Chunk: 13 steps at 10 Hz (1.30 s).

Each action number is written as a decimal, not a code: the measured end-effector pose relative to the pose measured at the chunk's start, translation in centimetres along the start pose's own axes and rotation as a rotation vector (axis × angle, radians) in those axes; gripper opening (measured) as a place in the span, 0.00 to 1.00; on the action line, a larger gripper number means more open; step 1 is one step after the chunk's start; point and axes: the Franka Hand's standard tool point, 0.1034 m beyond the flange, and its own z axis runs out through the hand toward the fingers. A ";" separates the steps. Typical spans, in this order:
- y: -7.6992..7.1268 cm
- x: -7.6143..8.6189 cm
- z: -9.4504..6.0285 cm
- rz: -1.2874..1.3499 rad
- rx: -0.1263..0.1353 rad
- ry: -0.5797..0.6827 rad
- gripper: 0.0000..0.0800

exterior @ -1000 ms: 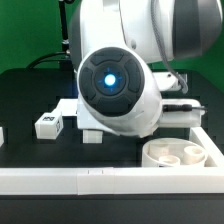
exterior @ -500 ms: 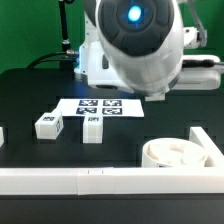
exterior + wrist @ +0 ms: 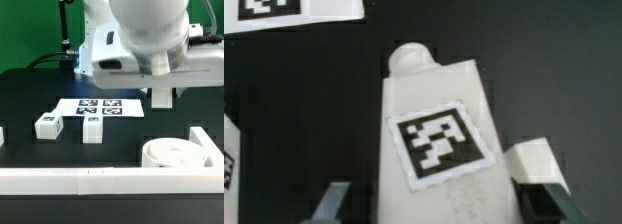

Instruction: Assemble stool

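the claw [image 3: 416,203] is clamped on one leg [image 3: 434,120], its two fingers pressing the flat sides at the wide end, on the claw's side of the square tag. in the exterior view this leg hangs just off the marker board [image 3: 100,107], on the exterior view's right, seemingly clear of the tabletop [image 3: 30,90]. its long axis runs across the claw's fingers, aslant, with the narrow rounded tip pointing away from the exterior camera. it looks like hard, light, stiff plastic, smooth enough to slip, so a hold across the flat faces seems right. a second leg [image 3: 48,125] and a third leg [image 3: 92,128] lie just in front of the board. the seat [image 3: 180,152] sits further off, sockets showing on top.
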 end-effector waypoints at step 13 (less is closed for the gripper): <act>-4.7 0.8 -2.9 -0.092 0.080 0.933 0.41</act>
